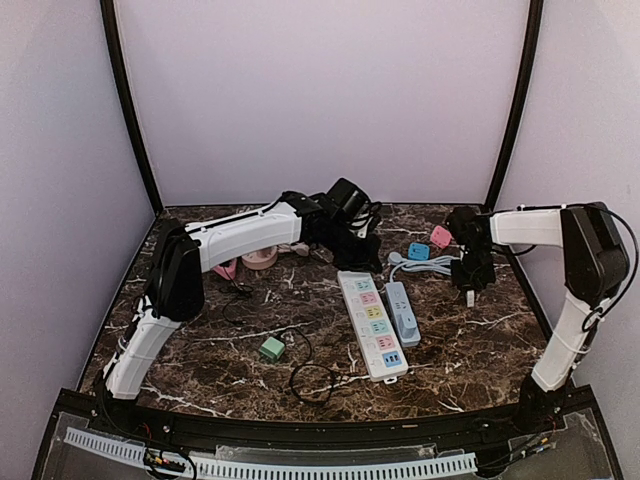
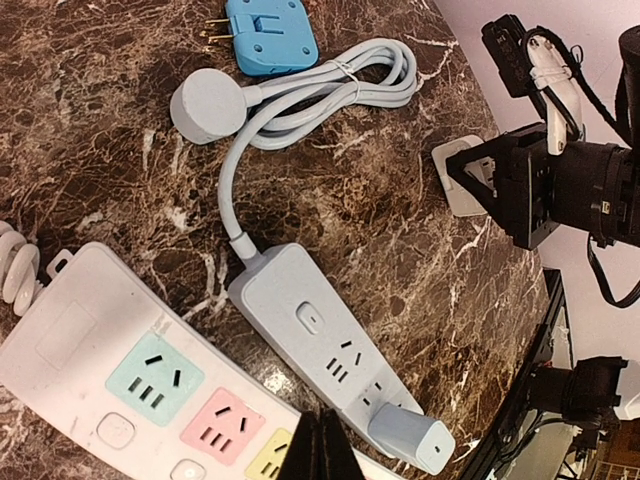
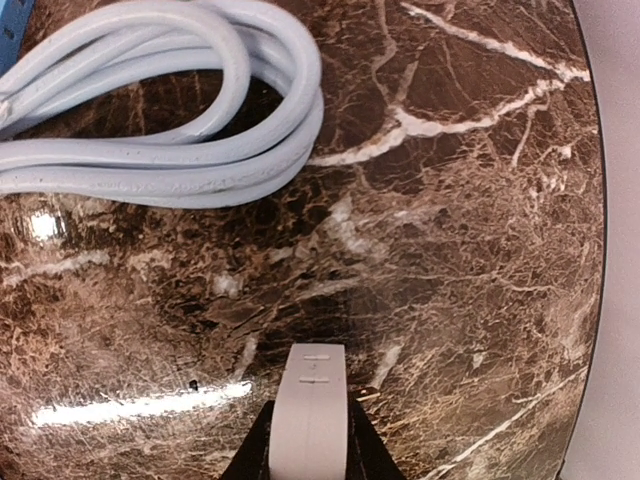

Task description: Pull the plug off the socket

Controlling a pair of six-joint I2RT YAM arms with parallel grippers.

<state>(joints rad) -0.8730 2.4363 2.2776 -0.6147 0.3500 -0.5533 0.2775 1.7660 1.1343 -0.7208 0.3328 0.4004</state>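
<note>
**Right gripper holds white plug clear of every socket**

Right gripper (image 3: 308, 450): the fingers pinch a white plug (image 3: 308, 395) by its two flat sides, with the body pointing out past the fingertips. A grip on the sides suits a straight pull along the pins. The pins themselves are visible at its right side. Directly under the gripper is bare marble table (image 3: 450, 250), no socket. The plug hangs above it, touching nothing but the fingers. Judgement: this plug is free of any socket, so the pull looks done for it. I cannot tell which socket it belongs to.

Ahead of the fingertips and off to one side lies a looped grey cord (image 3: 180, 110). It is bundled so it sits compact on the table, apart from the held plug.

Further out, toward the left arm, is the grey strip (image 2: 320, 340), fed by that cord. A blue-grey plug (image 2: 410, 437) sits in its end outlet, the one far from the cord. Just beside it lies the white strip (image 2: 120, 390) with coloured outlets, none occupied as far as the views show.

Left gripper (image 2: 322, 450): fingers pressed together, nothing between them. It hovers over the line where the two strips meet, just short of the blue-grey plug. Judgement: it is placed to brace a strip or to take the seated plug. If that plug must come out too, the light strip may lift with it unless held down.
</note>
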